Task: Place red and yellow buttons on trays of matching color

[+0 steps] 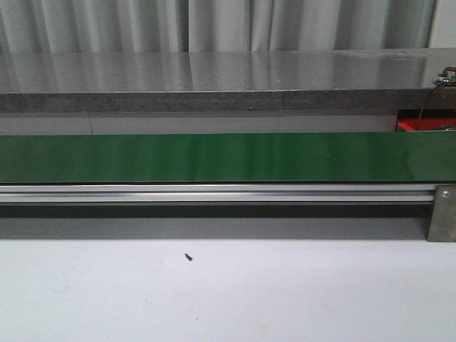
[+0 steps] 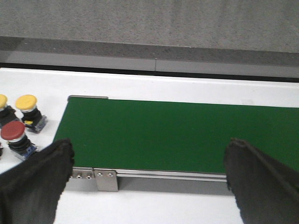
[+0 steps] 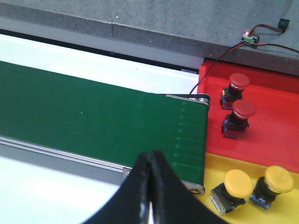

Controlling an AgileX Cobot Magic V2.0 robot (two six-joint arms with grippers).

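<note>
A green conveyor belt (image 1: 214,157) runs across the front view from edge to edge, carried on a silver metal rail (image 1: 214,192), with a white table (image 1: 228,292) in front of it and a grey ledge behind. A small dark speck (image 1: 188,257) lies on the table.

At the belt's left end, seen from the left wrist camera, three loose buttons sit on the white surface just beside the belt: a yellow button (image 2: 27,103), a second yellow button (image 2: 3,101) cut off by the frame edge, and a red button (image 2: 13,132) nearest the gripper. The left gripper (image 2: 149,163) hangs above the belt's near edge with its two dark fingers (image 2: 44,168) spread wide apart, holding nothing.

At the belt's right end, seen from the right wrist camera, a red tray (image 3: 280,135) holds two red buttons (image 3: 238,82) (image 3: 243,110), and a yellow tray (image 3: 219,170) just beside it holds two yellow buttons (image 3: 237,183) (image 3: 278,179). The right gripper (image 3: 150,186) hovers over the belt's edge, its fingers pressed together with nothing between them.
</note>
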